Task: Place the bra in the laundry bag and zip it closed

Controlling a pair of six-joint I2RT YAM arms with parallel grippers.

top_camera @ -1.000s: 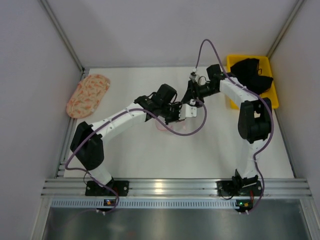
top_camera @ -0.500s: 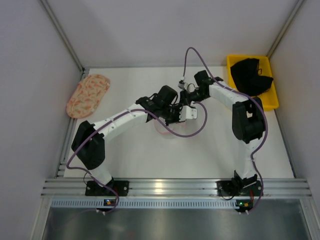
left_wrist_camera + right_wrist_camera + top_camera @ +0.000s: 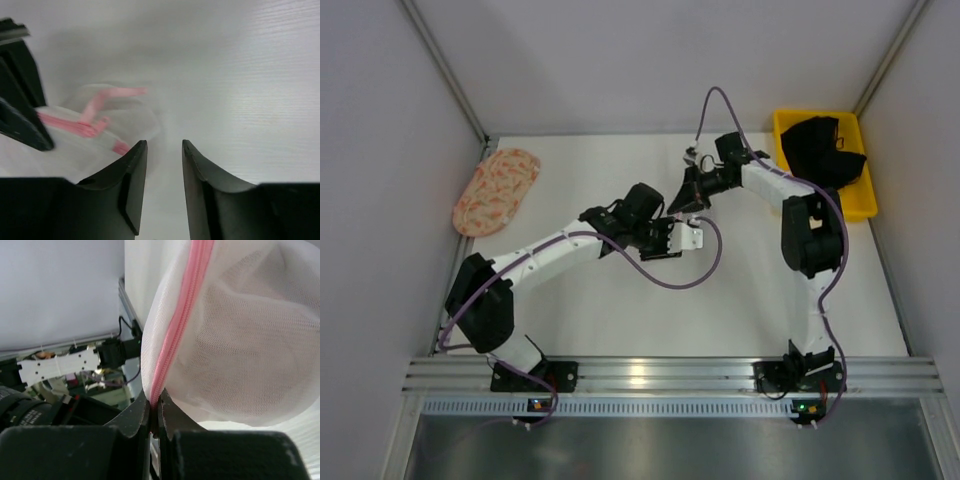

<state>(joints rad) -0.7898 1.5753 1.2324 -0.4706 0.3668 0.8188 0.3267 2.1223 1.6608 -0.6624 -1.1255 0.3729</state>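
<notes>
Most looks done: your right claw (image 3: 155,412) pinches the bag (image 3: 240,340) at its pink zip (image 3: 176,335), seemingly closed there; your left claw (image 3: 164,150) stands open, empty, beside it; whether the bra is inside, you cannot tell

This looks like a robot lab, not a home, a small test booth built for machines. Two white and black robot arms, the left arm (image 3: 555,245) and the right arm (image 3: 810,230), are bolted to a shiny metal rail (image 3: 650,375) at the edge of a flat white table (image 3: 620,310), with purple cables (image 3: 670,287) looping off them. Plain pale walls (image 3: 380,200) and metal bars (image 3: 441,65) close it in, and a yellow plastic bin (image 3: 865,210) sits in the far corner.
</notes>
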